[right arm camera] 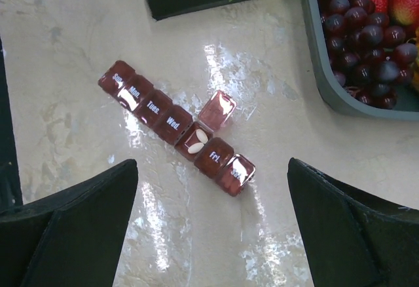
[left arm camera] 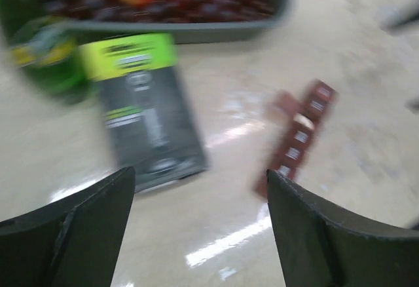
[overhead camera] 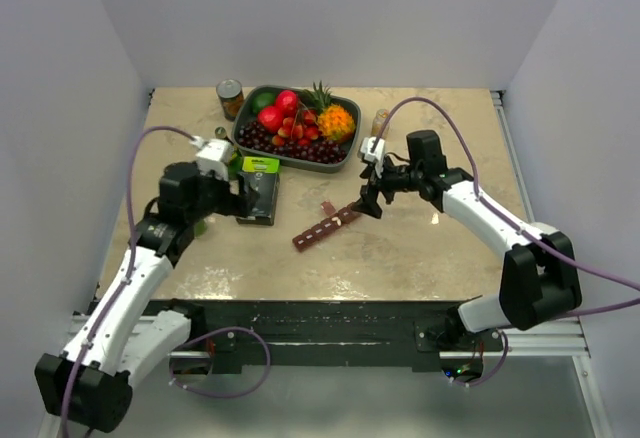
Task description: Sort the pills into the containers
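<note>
1. My left jaws are spread wide with nothing between them. They hang over the near end of the black-and-green box (overhead camera: 258,190), on the left of the desk (overhead camera: 420,258). My left wrist view is blurred.
2. The box lies flat with its green end toward the back. It is just in front of the fruit tray's left corner.
3. A small can (overhead camera: 230,98) stands upright at the back, just left of the tray.
4. The fruit tray (overhead camera: 300,165) is a dark, shallow dish at the back middle. It holds dark grapes along the front, red fruit behind them, an orange piece on the right and a small pineapple top.
5. The containers (right arm camera: 177,124) are one maroon strip of seven lidded cells. It lies slantwise on the bare desk in the middle, right of the box and in front of the tray, well apart from both.
6. The lids read Sun, Mon, Tues and Wed, then comes an open cell, then Fri and a last one whose label I cannot read for glare.
7. The fifth cell's lid (right arm camera: 217,110) is flipped up on the tray side. Two white oval pills (right arm camera: 196,141) lie inside it. The other six lids are down, so I cannot tell what they hold.
8. My right jaws are spread as wide as they go and hold nothing. They hover above the strip's right end, and my wrist view shows the strip between the two fingers and touching neither.
</note>
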You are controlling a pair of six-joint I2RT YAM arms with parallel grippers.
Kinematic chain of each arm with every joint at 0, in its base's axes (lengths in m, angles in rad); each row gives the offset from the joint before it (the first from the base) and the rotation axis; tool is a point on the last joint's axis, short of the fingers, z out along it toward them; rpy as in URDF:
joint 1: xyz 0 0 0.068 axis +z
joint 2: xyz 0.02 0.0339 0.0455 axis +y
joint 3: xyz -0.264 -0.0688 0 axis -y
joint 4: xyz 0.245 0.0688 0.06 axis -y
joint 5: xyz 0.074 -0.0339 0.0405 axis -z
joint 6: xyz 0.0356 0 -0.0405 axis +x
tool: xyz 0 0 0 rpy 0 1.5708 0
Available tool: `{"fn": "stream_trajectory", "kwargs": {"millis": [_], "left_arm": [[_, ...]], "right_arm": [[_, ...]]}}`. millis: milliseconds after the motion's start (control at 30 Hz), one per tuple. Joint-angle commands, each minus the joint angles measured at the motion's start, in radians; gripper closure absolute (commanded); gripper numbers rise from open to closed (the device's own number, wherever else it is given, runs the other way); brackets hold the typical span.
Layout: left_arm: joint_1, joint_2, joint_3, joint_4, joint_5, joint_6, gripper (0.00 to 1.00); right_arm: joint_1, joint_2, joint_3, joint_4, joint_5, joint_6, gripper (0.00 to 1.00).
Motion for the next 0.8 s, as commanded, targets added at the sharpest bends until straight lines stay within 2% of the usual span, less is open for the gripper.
{"fn": "stream_trajectory", "kwargs": {"millis": [0, 33, 100, 233, 367, 533, 733, 767], "left_arm": [[-0.367, 0.077, -0.084, 0.193, 0.249, 0.228, 0.13], [-0.429, 0.096, -0.095, 0.213, 0.211, 0.318, 0.12], [-0.514, 0.154, -0.133, 0.296, 0.157, 0.396, 0.11], [-0.524, 0.29, -0.141, 0.443, 0.119, 0.48, 0.11], [-0.527, 0.482, -0.052, 0.488, 0.093, 0.483, 0.12], [-0.53, 0.597, 0.009, 0.493, 0.084, 0.457, 0.12], [-0.533, 0.672, 0.025, 0.489, -0.005, 0.437, 0.16], [-0.536, 0.685, 0.025, 0.488, -0.013, 0.437, 0.17]], "right_arm": [[0.002, 0.104, 0.108, -0.006, -0.007, 0.134, 0.01], [0.002, 0.133, 0.146, -0.022, -0.04, 0.147, 0.01], [0.002, 0.193, 0.175, -0.045, -0.044, 0.195, 0.05], [0.002, 0.222, 0.181, -0.028, -0.041, 0.235, 0.09], [0.0, 0.216, 0.142, 0.036, -0.03, 0.295, 0.09], [-0.006, 0.244, 0.143, 0.045, -0.018, 0.316, 0.11], [-0.008, 0.301, 0.164, 0.047, -0.027, 0.367, 0.2], [-0.008, 0.316, 0.168, 0.053, -0.028, 0.378, 0.25]]}}
